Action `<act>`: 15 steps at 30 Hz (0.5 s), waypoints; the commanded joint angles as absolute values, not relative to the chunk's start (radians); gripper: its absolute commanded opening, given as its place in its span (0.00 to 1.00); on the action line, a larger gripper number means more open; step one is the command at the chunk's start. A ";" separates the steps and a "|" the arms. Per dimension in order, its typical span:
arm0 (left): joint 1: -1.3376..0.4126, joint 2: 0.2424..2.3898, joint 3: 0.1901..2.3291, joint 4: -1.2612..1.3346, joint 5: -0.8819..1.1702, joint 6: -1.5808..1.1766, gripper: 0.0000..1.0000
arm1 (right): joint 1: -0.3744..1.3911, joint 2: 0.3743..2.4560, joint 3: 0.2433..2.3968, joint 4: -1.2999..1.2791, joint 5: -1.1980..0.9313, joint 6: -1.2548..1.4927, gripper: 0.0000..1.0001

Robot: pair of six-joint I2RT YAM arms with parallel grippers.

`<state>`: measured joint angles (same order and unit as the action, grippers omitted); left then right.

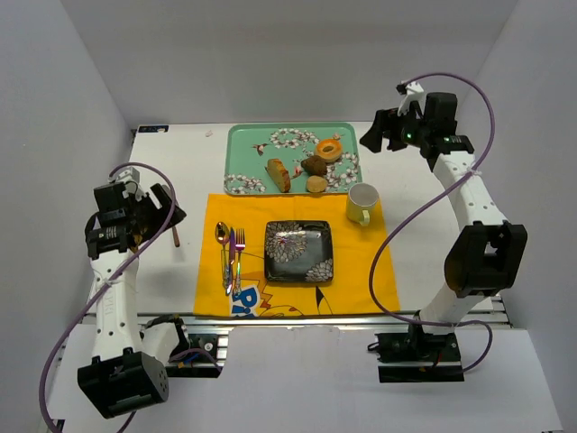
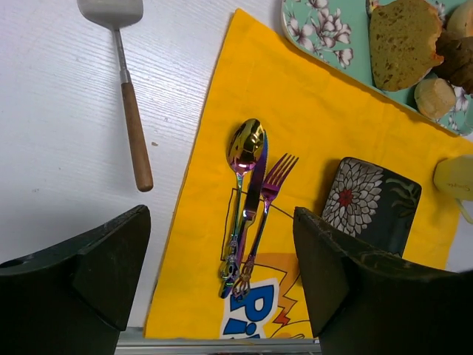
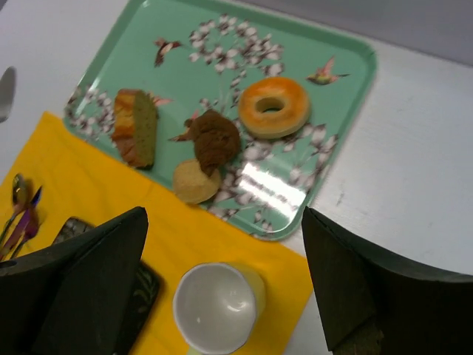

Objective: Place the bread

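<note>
The bread (image 1: pixel 330 149), a golden ring with a hole, lies on the green floral tray (image 1: pixel 252 144) at its right side; it also shows in the right wrist view (image 3: pixel 274 107). My right gripper (image 1: pixel 381 137) hangs open and empty to the right of the tray, well above the table, with the yellow mug (image 3: pixel 219 307) between its fingers in its own view. My left gripper (image 1: pixel 169 213) is open and empty at the left, over the table by the yellow mat's left edge (image 2: pixel 192 222). The black flowered plate (image 1: pixel 298 251) sits on the mat.
On the tray lie a loaf slice (image 1: pixel 279 175), a dark brown lump (image 1: pixel 314 166) and a small tan bun (image 1: pixel 315 184). A spoon, knife and fork (image 1: pixel 229 257) lie on the mat's left. A spatula (image 2: pixel 126 89) lies on the white table at the left.
</note>
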<state>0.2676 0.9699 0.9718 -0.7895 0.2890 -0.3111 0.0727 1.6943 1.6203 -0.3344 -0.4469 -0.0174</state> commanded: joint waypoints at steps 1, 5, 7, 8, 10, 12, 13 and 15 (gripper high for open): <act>0.273 0.931 0.942 -0.770 0.319 -0.299 0.87 | 0.052 1.635 1.507 -0.217 -0.676 0.003 0.89; 0.275 0.914 0.907 -0.770 0.281 -0.301 0.83 | -0.012 1.608 1.402 0.040 -1.366 -0.125 0.79; 0.275 0.910 0.893 -0.769 0.235 -0.322 0.71 | 0.043 1.594 1.414 -0.015 -1.336 -0.142 0.69; 0.273 0.913 0.879 -0.767 0.216 -0.325 0.64 | 0.104 1.585 1.431 -0.099 -1.312 -0.226 0.54; 0.273 0.925 0.871 -0.747 0.164 -0.354 0.53 | 0.187 1.551 1.451 -0.323 -1.140 -0.447 0.31; 0.275 0.934 0.859 -0.713 0.147 -0.354 0.51 | 0.290 1.514 1.425 -0.363 -1.033 -0.488 0.31; 0.275 0.939 0.861 -0.695 0.137 -0.357 0.58 | 0.317 1.500 1.399 -0.335 -1.000 -0.429 0.35; 0.275 0.956 0.862 -0.680 0.120 -0.353 0.69 | 0.382 1.456 1.312 -0.254 -0.916 -0.367 0.47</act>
